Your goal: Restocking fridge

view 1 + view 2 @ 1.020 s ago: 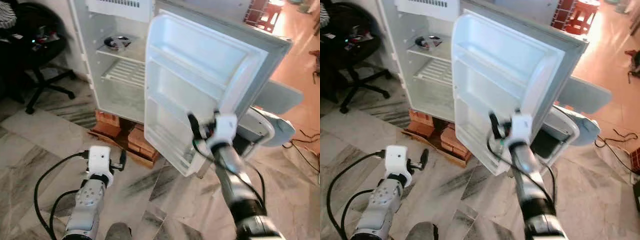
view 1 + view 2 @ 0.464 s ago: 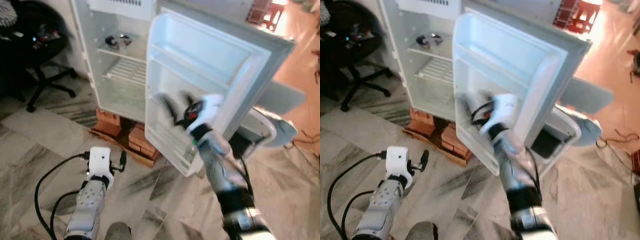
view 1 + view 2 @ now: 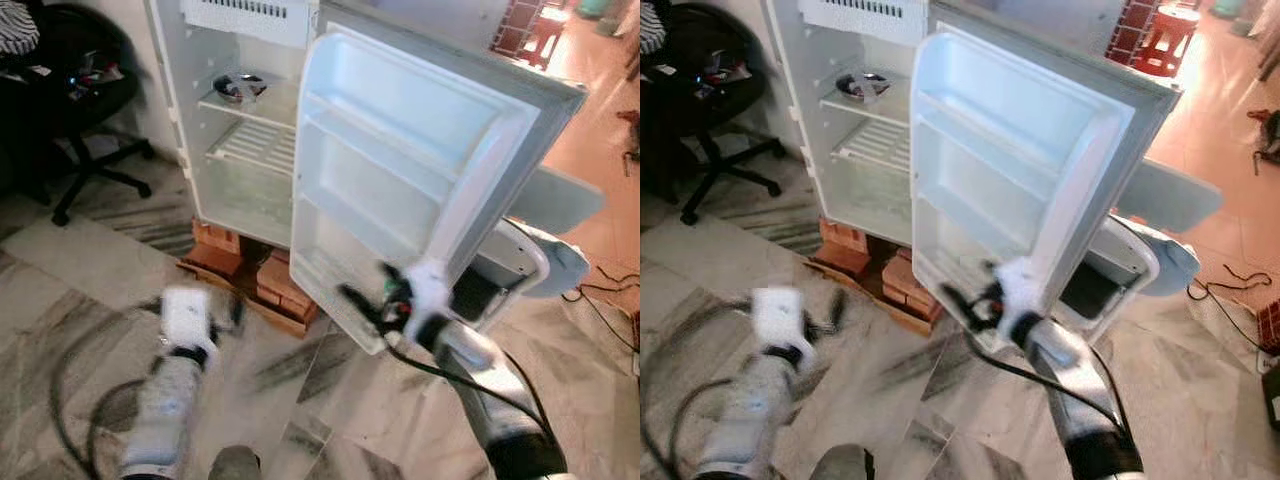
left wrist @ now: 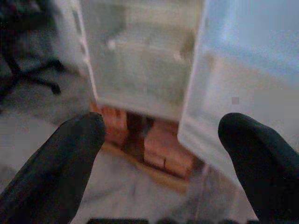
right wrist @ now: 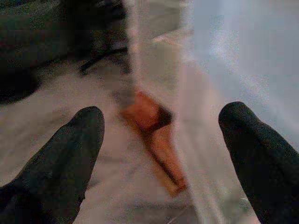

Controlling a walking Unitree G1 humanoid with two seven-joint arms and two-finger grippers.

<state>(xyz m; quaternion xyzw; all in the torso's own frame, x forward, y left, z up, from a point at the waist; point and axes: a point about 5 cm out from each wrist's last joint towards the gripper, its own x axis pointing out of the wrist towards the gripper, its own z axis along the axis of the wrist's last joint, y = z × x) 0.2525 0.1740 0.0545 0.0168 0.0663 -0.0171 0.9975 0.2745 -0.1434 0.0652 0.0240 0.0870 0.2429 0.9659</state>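
Your right tool [image 3: 362, 303], fingers spread and holding nothing, sits just at the near lower edge of the open fridge door [image 3: 400, 180], and that is where I think trouble could start: a careless sweep could knock the door further round or catch the bottom door shelf, and the cable trailing behind the wrist could snag on the door's corner. The fridge [image 3: 245, 120] stands on stacked bricks [image 3: 250, 270], so a hard bump might rock it. Your left tool [image 4: 159, 154] is also released and empty, hanging low over the marble floor [image 3: 60, 290], facing the cabinet and bricks; it is blurred with motion. Neither tool carries anything to stock, and only a small item [image 3: 238, 87] lies on the upper shelf. Compared with half a second ago, the right tool has dropped from the door's middle shelf to its lower edge, and the left arm, sharp then, is now smeared.
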